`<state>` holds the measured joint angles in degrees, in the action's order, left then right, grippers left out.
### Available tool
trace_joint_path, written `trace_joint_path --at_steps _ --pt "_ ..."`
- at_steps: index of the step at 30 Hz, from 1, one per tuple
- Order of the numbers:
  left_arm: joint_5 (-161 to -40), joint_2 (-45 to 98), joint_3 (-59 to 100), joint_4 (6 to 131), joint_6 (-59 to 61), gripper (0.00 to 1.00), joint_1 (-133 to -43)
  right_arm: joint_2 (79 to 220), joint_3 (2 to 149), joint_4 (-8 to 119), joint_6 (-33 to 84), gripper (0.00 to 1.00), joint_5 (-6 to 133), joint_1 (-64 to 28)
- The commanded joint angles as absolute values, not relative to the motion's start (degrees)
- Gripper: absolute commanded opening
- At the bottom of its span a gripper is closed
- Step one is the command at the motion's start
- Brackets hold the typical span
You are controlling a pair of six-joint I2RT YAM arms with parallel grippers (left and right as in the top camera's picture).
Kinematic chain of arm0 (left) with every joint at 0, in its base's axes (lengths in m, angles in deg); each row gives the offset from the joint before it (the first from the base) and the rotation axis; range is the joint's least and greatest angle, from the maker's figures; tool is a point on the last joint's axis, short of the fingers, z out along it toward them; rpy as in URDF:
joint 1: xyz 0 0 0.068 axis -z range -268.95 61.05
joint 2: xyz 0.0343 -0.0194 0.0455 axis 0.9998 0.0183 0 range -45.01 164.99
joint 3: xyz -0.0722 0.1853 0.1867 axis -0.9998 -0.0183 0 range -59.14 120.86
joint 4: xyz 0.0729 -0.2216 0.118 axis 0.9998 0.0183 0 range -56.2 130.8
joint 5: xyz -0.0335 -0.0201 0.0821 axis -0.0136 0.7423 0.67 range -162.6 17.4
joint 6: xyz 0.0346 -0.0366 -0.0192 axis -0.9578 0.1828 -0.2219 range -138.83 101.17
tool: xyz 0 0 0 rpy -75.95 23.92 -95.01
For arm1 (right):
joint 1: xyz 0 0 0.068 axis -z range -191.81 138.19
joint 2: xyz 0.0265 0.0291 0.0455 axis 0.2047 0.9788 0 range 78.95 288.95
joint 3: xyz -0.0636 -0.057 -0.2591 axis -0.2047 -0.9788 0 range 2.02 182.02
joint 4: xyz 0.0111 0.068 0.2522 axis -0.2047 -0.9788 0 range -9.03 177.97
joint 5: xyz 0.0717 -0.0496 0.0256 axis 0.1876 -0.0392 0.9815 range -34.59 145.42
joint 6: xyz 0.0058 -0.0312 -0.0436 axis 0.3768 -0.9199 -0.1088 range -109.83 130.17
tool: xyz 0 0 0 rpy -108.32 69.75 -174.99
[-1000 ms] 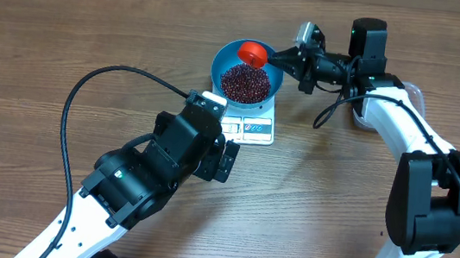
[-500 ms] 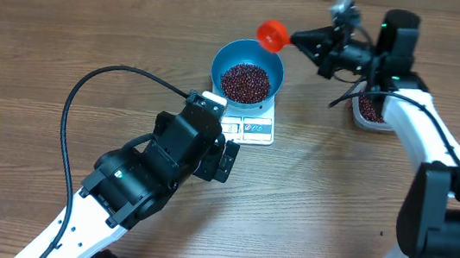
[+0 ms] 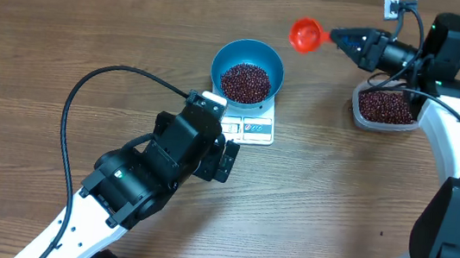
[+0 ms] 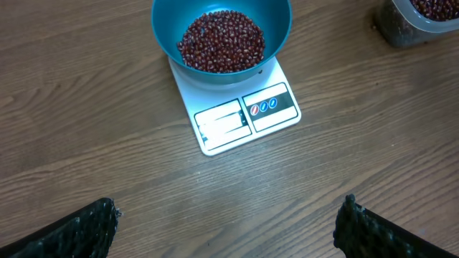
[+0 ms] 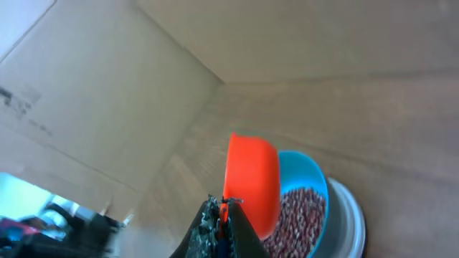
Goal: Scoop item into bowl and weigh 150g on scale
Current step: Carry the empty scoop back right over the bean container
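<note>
The small dark red beans [image 3: 245,82] sit heaped in the round blue bowl [image 3: 217,63] on the flat white scale [image 3: 253,129], mid-table; the display's unreadable, so another full orange plastic scoop [image 3: 305,34] could overshoot. The right gripper [image 3: 338,35] is clamped on it, arm reaching left beyond the clear plastic tub [image 3: 382,107] at far right; the left gripper [image 4: 228,218] gapes empty, near side of the scale.

left arm [image 3: 133,179], jaws apart; right arm [image 3: 449,128], jaws together
</note>
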<state>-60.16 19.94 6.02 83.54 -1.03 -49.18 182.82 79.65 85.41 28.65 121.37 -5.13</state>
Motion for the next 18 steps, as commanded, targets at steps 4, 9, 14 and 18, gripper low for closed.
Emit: trace_joint_path --at_steps 4,9,14,18 --pt "-60.4 20.2 5.9 83.3 -2.1 0.99 -49.2 178.7 80.9 76.6 27.5 0.04 112.6 -3.4" --pt "-60.4 20.2 5.9 83.3 -2.1 1.0 -49.2 174.9 80.9 67.2 24.3 0.03 98.2 -3.4" --pt "-60.4 20.2 5.9 83.3 -2.1 1.0 -49.2 169.2 80.9 58.7 20.9 0.03 83.3 -3.4" --pt "-60.4 20.2 5.9 83.3 -2.1 0.99 -49.2 167.7 80.9 53.9 15.6 0.04 75.4 -3.4"
